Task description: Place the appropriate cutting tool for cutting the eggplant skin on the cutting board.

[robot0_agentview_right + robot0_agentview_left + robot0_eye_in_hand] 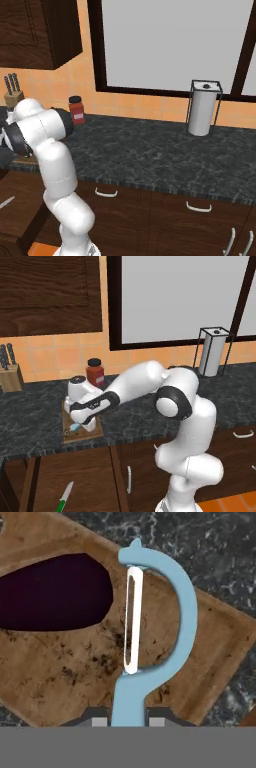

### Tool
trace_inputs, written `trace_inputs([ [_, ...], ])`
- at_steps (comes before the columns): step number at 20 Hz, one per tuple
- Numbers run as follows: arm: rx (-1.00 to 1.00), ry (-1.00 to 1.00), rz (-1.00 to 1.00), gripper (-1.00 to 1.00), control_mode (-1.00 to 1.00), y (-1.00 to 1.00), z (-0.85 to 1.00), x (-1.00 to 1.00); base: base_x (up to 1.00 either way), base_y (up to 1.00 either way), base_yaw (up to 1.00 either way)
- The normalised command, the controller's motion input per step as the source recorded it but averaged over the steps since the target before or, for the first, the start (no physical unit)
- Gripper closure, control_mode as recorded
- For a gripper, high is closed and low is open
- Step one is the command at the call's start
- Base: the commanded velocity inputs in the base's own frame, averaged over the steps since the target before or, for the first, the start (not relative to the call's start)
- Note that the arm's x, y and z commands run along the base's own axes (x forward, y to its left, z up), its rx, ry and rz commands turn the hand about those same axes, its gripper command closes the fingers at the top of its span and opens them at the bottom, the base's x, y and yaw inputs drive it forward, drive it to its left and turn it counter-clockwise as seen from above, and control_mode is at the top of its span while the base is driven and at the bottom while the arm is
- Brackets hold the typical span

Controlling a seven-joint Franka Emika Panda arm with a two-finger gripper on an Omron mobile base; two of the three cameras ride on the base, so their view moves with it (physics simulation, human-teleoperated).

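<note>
The peeler (131,694), with a light-blue handle and a whitish blade in its looped head, sits between the fingertips of my gripper (129,722), which is shut on its handle. It hangs just over the speckled wooden cutting board (70,667). On the board, to the left of the peeler's head in the hand view, lies the dark purple eggplant (50,592). In the left base view my gripper (81,425) points down at the cutting board (85,434) near the counter's front edge, and the peeler (75,427) shows as a small blue spot under it.
A red jar (95,371) stands behind the board, and a knife block (10,374) stands at the far left by the wall. A paper towel holder (213,351) is at the right. A green-handled knife (64,499) lies below counter level. The dark counter (165,150) stretches right.
</note>
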Motion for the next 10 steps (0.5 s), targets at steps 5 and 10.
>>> trace_inputs([
  [5,0.0,0.0,-0.01,-1.0,-1.0,0.0,-0.27,0.0,0.0,0.0,0.0],
  [10,0.01,0.01,-0.06,-1.0,-1.0,-0.28,0.13,-0.26,0.0,0.0,0.0],
])
